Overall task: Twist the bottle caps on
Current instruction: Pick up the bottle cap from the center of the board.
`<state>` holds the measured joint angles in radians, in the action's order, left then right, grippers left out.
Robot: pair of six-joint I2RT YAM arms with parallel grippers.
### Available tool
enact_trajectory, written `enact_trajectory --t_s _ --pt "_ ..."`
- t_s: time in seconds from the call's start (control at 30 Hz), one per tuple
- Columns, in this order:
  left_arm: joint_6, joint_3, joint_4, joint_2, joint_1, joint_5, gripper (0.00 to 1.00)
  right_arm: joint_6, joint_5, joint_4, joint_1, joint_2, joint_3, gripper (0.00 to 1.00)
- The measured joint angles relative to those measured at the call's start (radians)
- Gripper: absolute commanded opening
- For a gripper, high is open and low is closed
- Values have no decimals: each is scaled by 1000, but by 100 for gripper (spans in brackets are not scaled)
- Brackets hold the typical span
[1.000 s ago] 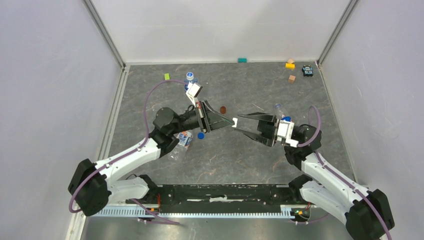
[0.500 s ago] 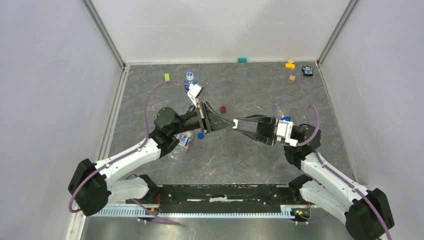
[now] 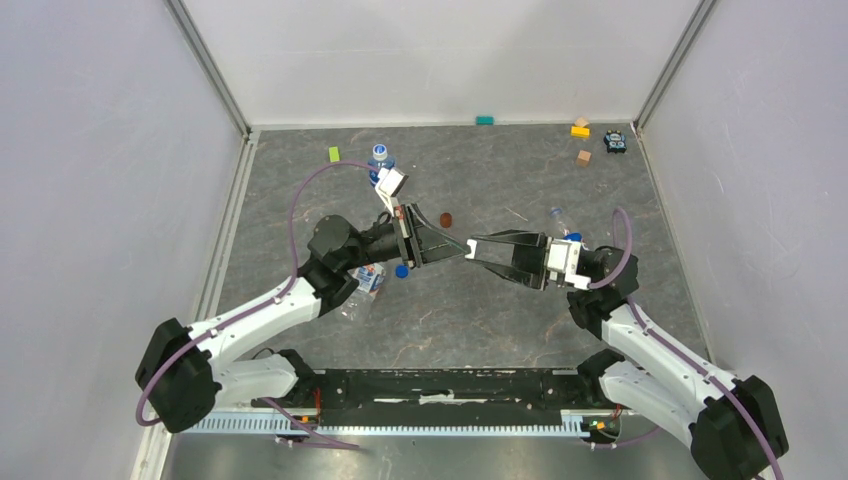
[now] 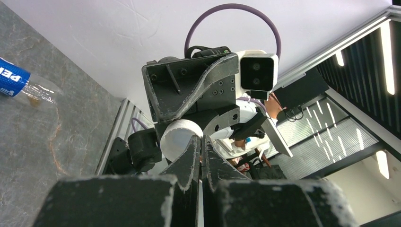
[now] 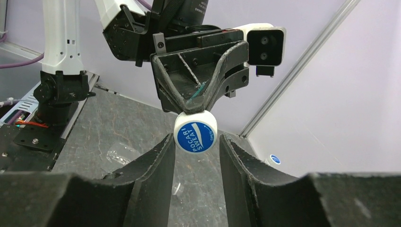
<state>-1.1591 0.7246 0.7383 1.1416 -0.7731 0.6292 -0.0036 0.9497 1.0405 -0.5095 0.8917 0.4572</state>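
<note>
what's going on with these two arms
The left gripper is shut on a cap, holding it up in mid-air. The right gripper faces it with its fingers open on either side of the cap, not clamped on it. It looks like a hand-over from one arm to the other. Neither gripper holds a bottle; that one lies on the table.

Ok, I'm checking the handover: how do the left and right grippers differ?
The left gripper is shut, its tips pinching the cap by its edge; the right gripper is open, one finger on each side of the cap. The left gripper carries the cap; the right gripper grips nothing, with a gap showing beside one finger. Shared: both meet tip to tip at the cap, pointing at each other.
</note>
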Motion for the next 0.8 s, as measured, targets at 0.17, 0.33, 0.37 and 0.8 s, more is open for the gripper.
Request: enact_trajectory --t_s 0.17,0.33,0.37,0.8 --pt "1 1 -7 -3 -2 -5 2 -16 -1 -26 -1 -3 0 41" --pt "8 4 -23 -4 -2 -11 2 -21 -4 -41 -1 -8 1 48" --pt "14 5 -35 -5 -3 -15 2 -22 -4 -41 -1 -9 1 48" --pt "61 17 -117 -17 -3 -37 2 -29 -7 -63 -1 -18 6 45"
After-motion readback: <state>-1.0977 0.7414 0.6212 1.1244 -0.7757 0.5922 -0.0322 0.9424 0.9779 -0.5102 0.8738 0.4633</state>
